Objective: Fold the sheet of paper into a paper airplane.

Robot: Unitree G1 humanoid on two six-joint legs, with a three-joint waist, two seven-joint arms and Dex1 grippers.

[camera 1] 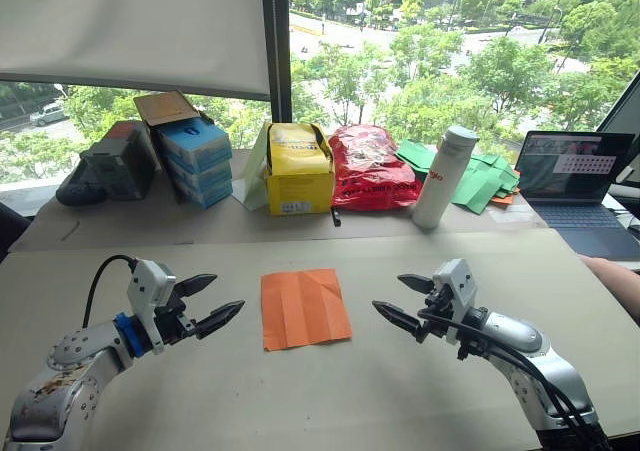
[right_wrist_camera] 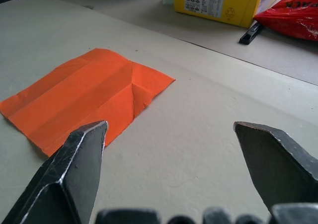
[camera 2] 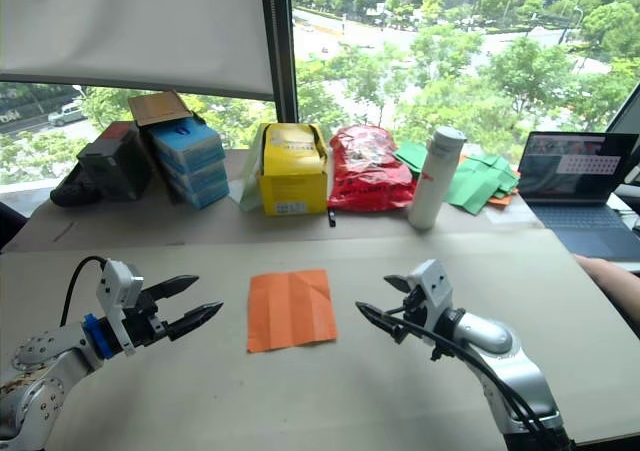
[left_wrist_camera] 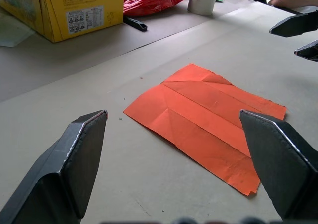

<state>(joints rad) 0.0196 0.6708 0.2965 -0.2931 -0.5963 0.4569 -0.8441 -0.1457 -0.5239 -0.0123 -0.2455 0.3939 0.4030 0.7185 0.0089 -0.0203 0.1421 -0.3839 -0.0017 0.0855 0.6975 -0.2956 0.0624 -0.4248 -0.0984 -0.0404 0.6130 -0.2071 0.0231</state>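
Far row, left to right, along the window ledge: dark grey box (camera 1: 118, 161); stack of blue boxes (camera 1: 195, 159) with an open brown cardboard flap on top; yellow carton (camera 1: 298, 168); red plastic bag (camera 1: 370, 167); white bottle (camera 1: 444, 176), upright; green paper sheets (camera 1: 480, 179), loose pile behind the bottle; laptop (camera 1: 578, 186), lid open, screen lit. A person's forearm (camera 1: 614, 281) rests at the table's right edge.

Near row, on the beige table (camera 1: 320, 391):

Left gripper (camera 1: 220, 303): held just above the table, left of the paper, black fingers (left_wrist_camera: 74, 159) spread wide, pinching nothing. Tips point toward the paper, apart from it.

Sheet of paper (camera 1: 304, 308): bright orange, squarish, lying flat in the middle of the table between the two grippers, touching neither. Unfolded, with several long parallel creases and short diagonal creases at the far end. One corner lifts slightly.

Right gripper (camera 1: 397, 300): held just above the table, right of the paper, fingers (right_wrist_camera: 74, 169) spread wide, pinching nothing. Tips point toward the paper, apart from it.

A black pen-like object (right_wrist_camera: 253, 33) lies beside the yellow carton.
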